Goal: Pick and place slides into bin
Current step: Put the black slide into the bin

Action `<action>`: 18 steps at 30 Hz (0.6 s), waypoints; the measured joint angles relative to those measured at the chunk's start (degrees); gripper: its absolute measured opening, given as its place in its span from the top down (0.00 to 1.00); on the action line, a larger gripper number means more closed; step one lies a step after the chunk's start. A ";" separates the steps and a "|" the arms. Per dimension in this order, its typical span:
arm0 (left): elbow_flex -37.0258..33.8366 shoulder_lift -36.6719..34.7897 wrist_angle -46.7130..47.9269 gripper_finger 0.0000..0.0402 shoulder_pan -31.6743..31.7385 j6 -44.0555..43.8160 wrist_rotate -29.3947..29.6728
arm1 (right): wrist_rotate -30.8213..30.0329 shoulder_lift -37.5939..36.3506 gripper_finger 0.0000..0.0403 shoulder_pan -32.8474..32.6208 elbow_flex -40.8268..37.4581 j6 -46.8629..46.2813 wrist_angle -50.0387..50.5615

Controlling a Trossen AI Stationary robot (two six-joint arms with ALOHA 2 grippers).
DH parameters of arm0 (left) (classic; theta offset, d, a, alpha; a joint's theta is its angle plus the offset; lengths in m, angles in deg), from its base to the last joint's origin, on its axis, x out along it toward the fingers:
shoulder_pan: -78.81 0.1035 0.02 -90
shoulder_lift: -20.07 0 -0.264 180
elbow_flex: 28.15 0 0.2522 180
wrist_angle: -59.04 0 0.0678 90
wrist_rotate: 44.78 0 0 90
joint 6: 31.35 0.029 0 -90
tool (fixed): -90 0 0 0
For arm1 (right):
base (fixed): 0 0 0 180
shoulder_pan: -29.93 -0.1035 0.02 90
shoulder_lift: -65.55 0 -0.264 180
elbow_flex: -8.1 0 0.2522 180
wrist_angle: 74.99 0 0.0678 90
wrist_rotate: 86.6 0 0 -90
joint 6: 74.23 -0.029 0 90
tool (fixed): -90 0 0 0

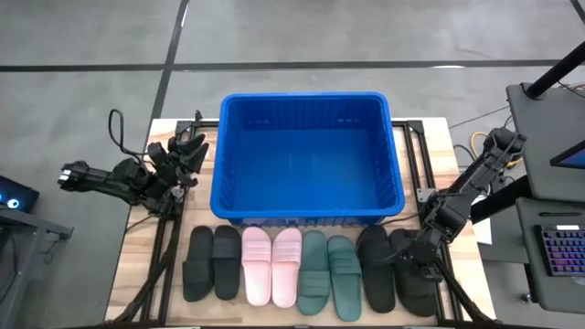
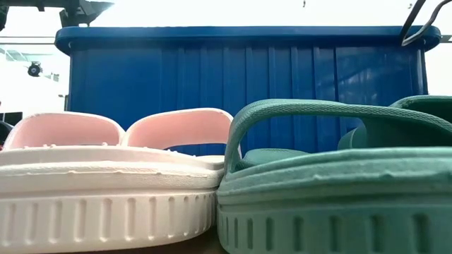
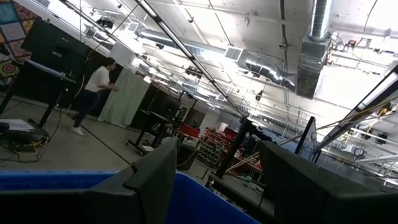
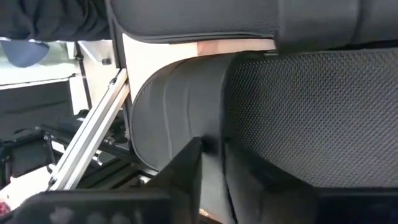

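Eight slides lie in a row on their soles along the table's near edge: a black pair, a pink pair, a green pair and a black pair. The blue bin stands behind them. My right gripper is down on the rightmost black slide, its fingers nearly together. My left gripper is open and empty beside the bin's left wall, pointing over the rim. My right gripper comes from above at the rightmost black slide, at the edge of its wide strap beside the dotted footbed. The fingers stand close together there and hide the place of contact. The slide lies on the table.
The pink slide and the green slide fill the low view in front of the bin wall. Aluminium rails run along the table's right side. A person walks in the room far behind.
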 joint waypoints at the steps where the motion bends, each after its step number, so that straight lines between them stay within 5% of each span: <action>1: -0.01 0.00 0.00 0.46 0.02 0.00 0.00 | 0.33 0.00 0.91 0.00 0.00 0.61 -0.02; 18: -0.01 -0.02 -0.03 0.46 0.01 0.00 -0.02 | 4.22 -0.09 0.98 0.00 1.83 -0.24 -2.46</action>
